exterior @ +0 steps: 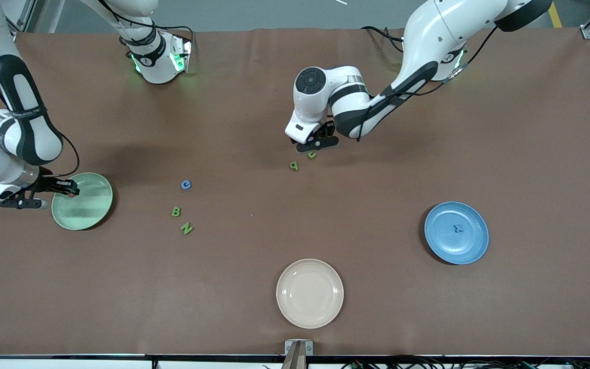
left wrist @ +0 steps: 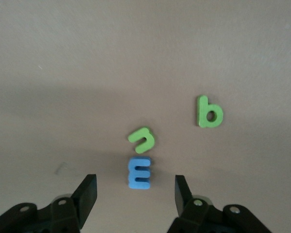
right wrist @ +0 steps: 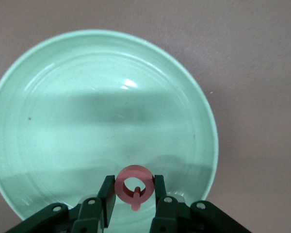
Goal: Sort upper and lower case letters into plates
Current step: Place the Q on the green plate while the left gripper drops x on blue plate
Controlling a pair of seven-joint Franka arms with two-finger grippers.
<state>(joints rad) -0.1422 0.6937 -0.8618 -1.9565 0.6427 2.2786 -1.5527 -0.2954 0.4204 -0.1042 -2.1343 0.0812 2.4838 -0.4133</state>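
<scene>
My right gripper (right wrist: 134, 187) is shut on a pink letter Q (right wrist: 134, 180) and holds it over the edge of the mint green plate (right wrist: 87, 121) that lies toward the right arm's end; gripper (exterior: 69, 188) and plate (exterior: 90, 207) also show in the front view. My left gripper (left wrist: 136, 191) is open, low over a blue m (left wrist: 139, 172), its fingers on either side of the letter and apart from it. A green n (left wrist: 142, 139) and a green b (left wrist: 209, 111) lie close by. In the front view the left gripper (exterior: 319, 143) hides the m. The blue plate (exterior: 436, 241) holds a blue x (exterior: 458, 228).
A blue c (exterior: 186, 185), a green B (exterior: 175, 211) and a green N (exterior: 187, 228) lie on the brown table between the mint plate and the table's middle. A cream-beige plate (exterior: 309, 293) sits near the front edge.
</scene>
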